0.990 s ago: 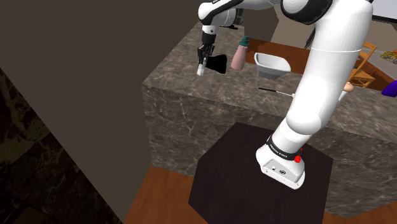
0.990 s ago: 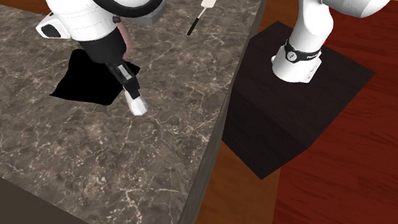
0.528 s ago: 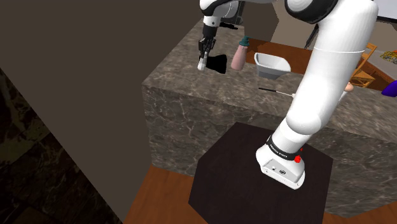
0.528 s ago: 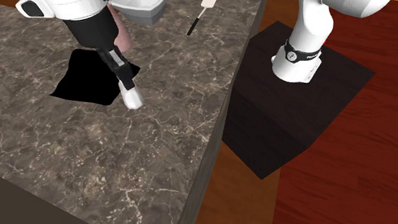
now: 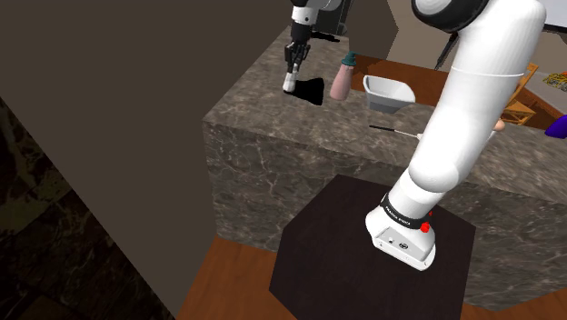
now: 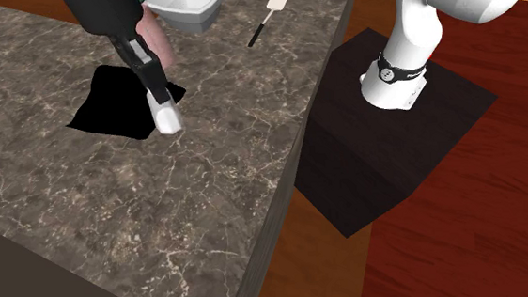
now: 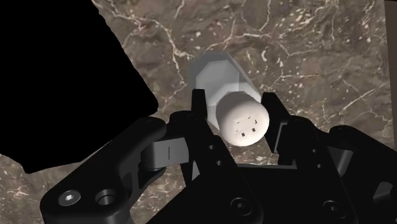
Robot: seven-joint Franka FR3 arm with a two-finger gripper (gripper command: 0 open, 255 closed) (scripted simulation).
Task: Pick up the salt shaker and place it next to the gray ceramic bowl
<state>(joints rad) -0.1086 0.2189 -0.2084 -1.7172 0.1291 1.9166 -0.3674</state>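
My black gripper [image 7: 236, 107] is shut on a white salt shaker [image 7: 240, 118], whose perforated cap faces the wrist camera. In the shoulder view the gripper [image 5: 291, 76] holds the shaker [image 5: 289, 86] just above the dark marble counter [image 5: 273, 118], at the edge of a black patch [image 5: 312, 92]. The second exterior view shows the shaker [image 6: 165, 116] tilted under the gripper [image 6: 158, 97], low over the counter. A pale grey bowl [image 5: 389, 94] stands further along the counter toward the shoulder view's right, apart from the shaker; its rim [image 6: 187, 4] sits at the second exterior view's top.
A pink bottle [image 5: 343, 79] with a teal cap stands between the shaker and the bowl. A thin spatula [image 6: 265, 18] lies near the counter's edge. The black patch [image 6: 113, 100] lies beside the shaker. The arm's dark stand [image 5: 363, 259] sits below the counter on a wooden floor.
The gripper has carried the shaker up and left in the second exterior view, toward the black patch and the pink bottle. The grip has stayed shut.
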